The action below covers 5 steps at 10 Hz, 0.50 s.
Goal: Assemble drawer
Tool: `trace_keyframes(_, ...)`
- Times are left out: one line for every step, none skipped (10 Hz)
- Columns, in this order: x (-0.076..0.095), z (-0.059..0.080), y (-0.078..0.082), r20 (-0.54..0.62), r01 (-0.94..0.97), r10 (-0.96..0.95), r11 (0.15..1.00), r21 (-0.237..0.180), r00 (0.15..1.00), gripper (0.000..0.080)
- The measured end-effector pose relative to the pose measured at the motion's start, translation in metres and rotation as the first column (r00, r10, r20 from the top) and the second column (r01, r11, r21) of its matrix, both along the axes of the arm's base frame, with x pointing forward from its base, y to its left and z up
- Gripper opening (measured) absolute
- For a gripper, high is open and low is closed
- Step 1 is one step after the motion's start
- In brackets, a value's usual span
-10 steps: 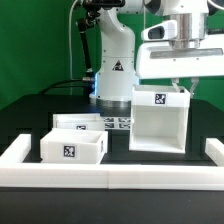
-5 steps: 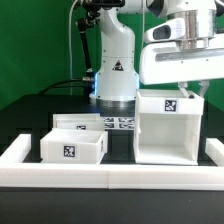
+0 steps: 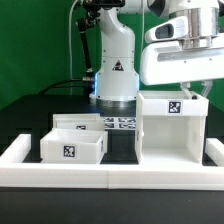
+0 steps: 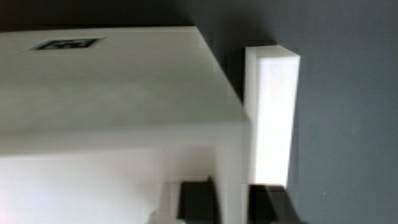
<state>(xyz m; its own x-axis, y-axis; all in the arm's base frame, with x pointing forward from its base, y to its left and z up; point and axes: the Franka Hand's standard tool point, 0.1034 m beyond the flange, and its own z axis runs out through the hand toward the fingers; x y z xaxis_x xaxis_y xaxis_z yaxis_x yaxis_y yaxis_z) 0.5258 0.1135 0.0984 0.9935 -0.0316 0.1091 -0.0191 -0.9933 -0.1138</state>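
White box shell (image 3: 172, 135) pinched at its upper edge by the gripper (image 3: 191, 90).
Exterior view: the box shell is upright at the exterior view's right, open front facing the camera, just behind the low rail (image 3: 110, 178). The front tray (image 3: 73, 148) and rear tray (image 3: 80, 122) sit to its left, with the marker board (image 3: 121, 123) behind. Wrist view: two dark fingers (image 4: 196, 198) straddle the shell's side wall (image 4: 270, 110), jaws clamped on it. A tag (image 4: 68, 44) marks the top panel.

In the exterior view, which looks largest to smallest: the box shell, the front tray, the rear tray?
1. Box shell.
2. Front tray.
3. Rear tray, but it sits farther back and partly hidden, so the two trays may really match.
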Motion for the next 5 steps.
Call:
trace_keyframes(0.002,-0.002,0.001,0.001,0.003,-0.003,1.0,0.002,1.0,0.0041)
trace_keyframes(0.008,-0.002,0.001,0.014,0.007,-0.007,1.0,0.005,1.0,0.0041)
trace_keyframes(0.016,-0.001,0.001,0.02,0.013,-0.013,1.0,0.008,1.0,0.0041)
trace_keyframes(0.026,0.0,-0.001,0.032,0.013,-0.013,1.0,0.009,0.999,0.0041)
trace_keyframes(0.033,0.0,-0.006,0.04,0.004,-0.004,1.0,0.006,0.999,0.0041)
